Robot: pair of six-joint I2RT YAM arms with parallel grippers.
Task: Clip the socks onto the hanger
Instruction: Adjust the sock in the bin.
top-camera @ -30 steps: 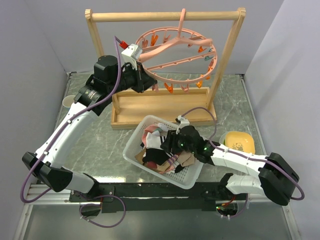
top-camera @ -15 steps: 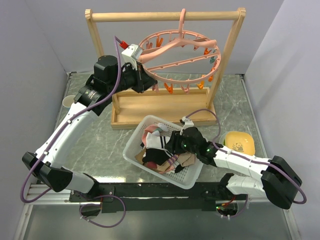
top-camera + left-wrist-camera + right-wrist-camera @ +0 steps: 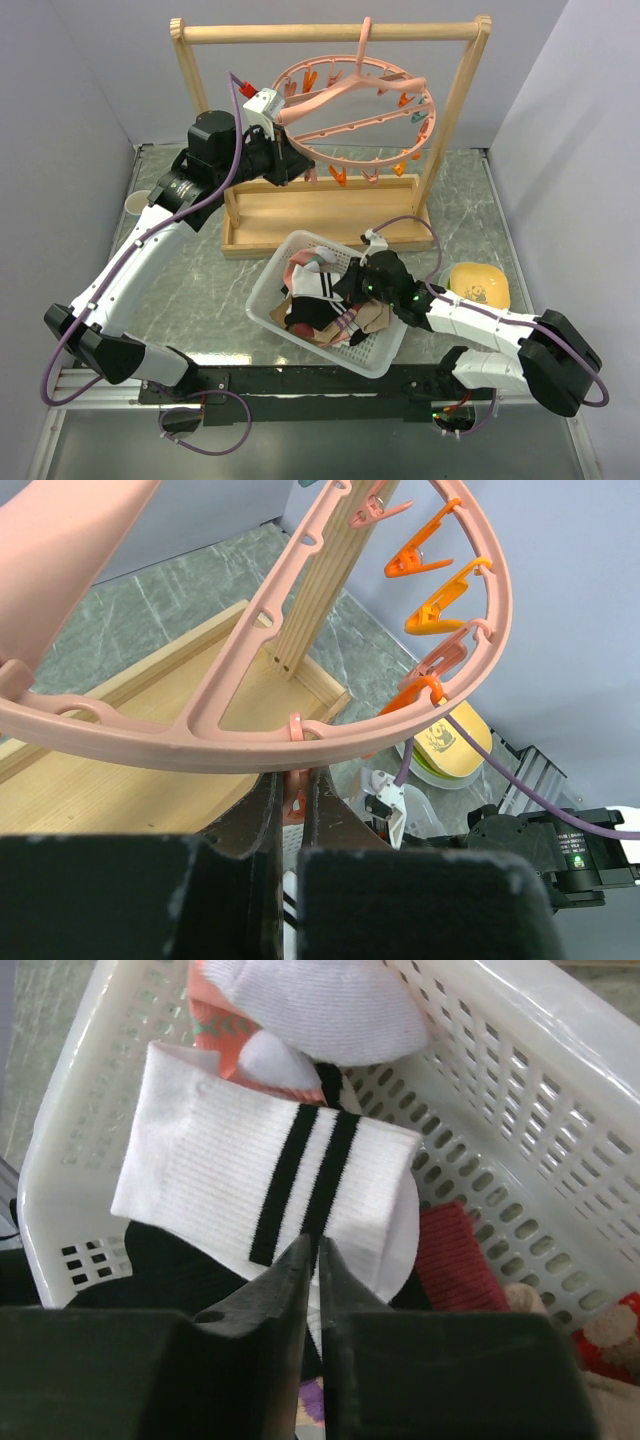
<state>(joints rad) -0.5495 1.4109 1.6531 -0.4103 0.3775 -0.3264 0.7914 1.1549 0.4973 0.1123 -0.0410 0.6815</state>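
Left gripper (image 3: 294, 778): raised to the near rim of the hanger (image 3: 150, 744), jaws drawn almost together.
Left fingers (image 3: 262, 815): dark, a narrow slit between them, pinching a pink clip (image 3: 296, 800) that hangs just below the ring.
Right gripper (image 3: 312, 1250): lowered into the basket (image 3: 560, 1110), jaws closed to a thin gap.
Right fingers (image 3: 285, 1280): empty, just over the striped sock (image 3: 230, 1180), by its two black bands.
Striped sock: white, ribbed, lying flat on top of the heap, none of it between the fingertips.
Other socks: white toe (image 3: 320, 1005) at the far side over an orange-pink one (image 3: 215, 1010); a black one (image 3: 160, 1260) under the striped sock; a dark red one (image 3: 455, 1250) beside it to the right. All inside the basket.
Hanger: salmon-pink ring with spokes, hooked over the top bar of the wooden rack (image 3: 330, 33), tilted toward the left arm.
Orange clips (image 3: 420, 555): dangling along the far arc of the ring, nothing in them.
Yellow dish (image 3: 478, 285): on the table right of the basket, dark print on it, too small to read.
Sticker (image 3: 575, 860): white, on the black housing seen from the left wrist; lines of print, not legible.
Other writing: none readable on socks, basket or hanger.
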